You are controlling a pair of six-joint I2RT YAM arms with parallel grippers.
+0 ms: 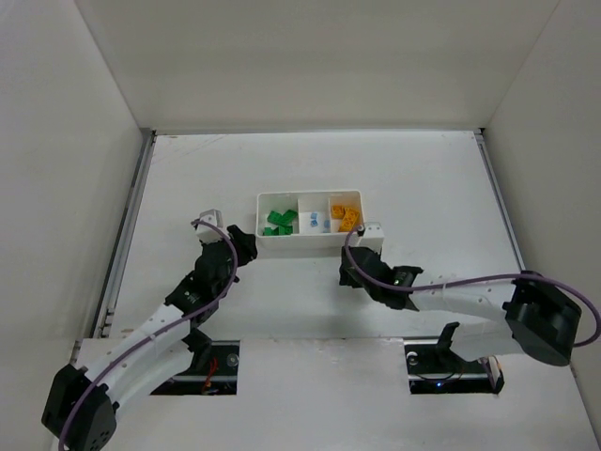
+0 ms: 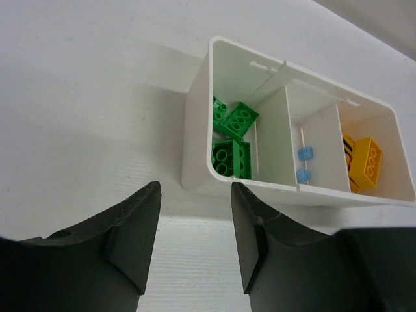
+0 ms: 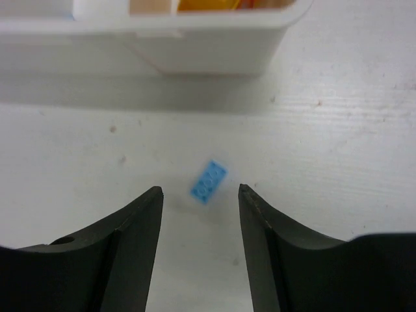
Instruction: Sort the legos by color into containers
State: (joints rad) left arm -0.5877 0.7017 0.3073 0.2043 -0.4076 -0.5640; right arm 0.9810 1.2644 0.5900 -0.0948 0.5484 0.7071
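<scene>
Light blue, small and flat, studs up: loose lego brick (image 3: 208, 181) on the worktop (image 3: 338, 130), just ahead of the right fingers (image 3: 136, 234), centred on their gap, long axis skewed diagonally across it. Right fingers spread, pinching nothing; white tray (image 3: 214, 45) just beyond. Left fingers (image 2: 133, 227) spread, empty, farther off by the green compartment (image 2: 240, 78).

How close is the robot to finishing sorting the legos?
Nearly done. In the white tray, green bricks fill the left compartment, three light blue bricks sit in the middle and yellow-orange bricks in the right. Nothing is held: the right gripper is open over one loose light blue brick on the table, and the left gripper is open beside the tray. Only that brick is left; I see no others loose.
</scene>
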